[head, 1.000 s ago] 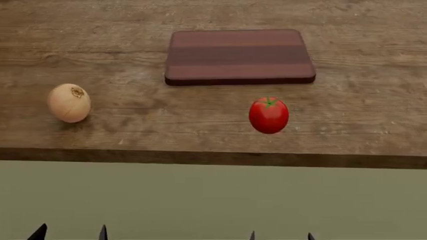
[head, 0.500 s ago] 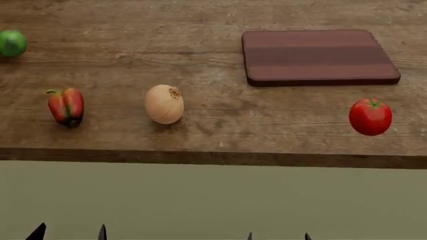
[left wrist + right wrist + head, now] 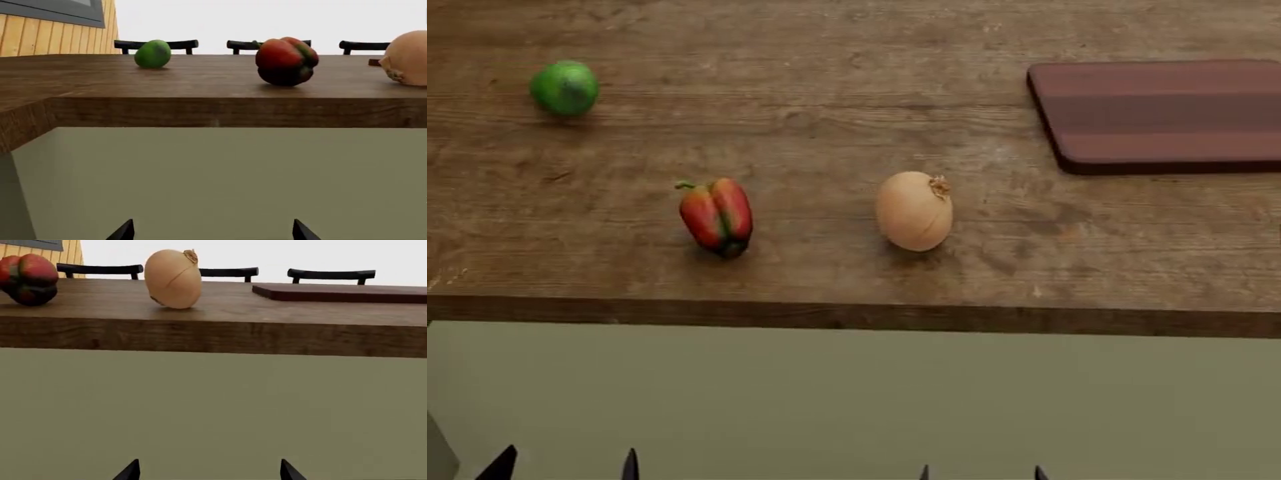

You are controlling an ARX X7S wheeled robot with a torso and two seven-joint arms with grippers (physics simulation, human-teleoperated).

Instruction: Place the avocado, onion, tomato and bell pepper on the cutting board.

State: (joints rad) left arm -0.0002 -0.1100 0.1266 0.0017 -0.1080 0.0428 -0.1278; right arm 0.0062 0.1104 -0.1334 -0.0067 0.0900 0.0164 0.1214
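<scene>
On the wooden counter (image 3: 827, 120) the green avocado (image 3: 565, 88) lies far left, the red-and-green bell pepper (image 3: 717, 216) and the tan onion (image 3: 914, 210) sit near the front edge, and the dark cutting board (image 3: 1161, 112) lies bare at the right, partly cut off. The tomato is out of view. The left wrist view shows the avocado (image 3: 153, 53), pepper (image 3: 285, 60) and onion (image 3: 407, 57); the right wrist view shows the pepper (image 3: 27, 278), onion (image 3: 173, 279) and board (image 3: 340, 292). My left gripper (image 3: 566, 466) and right gripper (image 3: 980, 472) are open, empty, low in front of the counter.
The counter's front edge (image 3: 854, 318) runs across the head view with an olive panel (image 3: 854, 400) below it. Dark chair backs (image 3: 157, 45) stand beyond the far side. A wood-slat wall (image 3: 53, 35) rises at the far left. The counter's left corner (image 3: 27, 120) is near.
The view has shifted left along the counter: the board, onion and pepper slid right in the picture, the tomato left the frame, and the avocado came fully in.
</scene>
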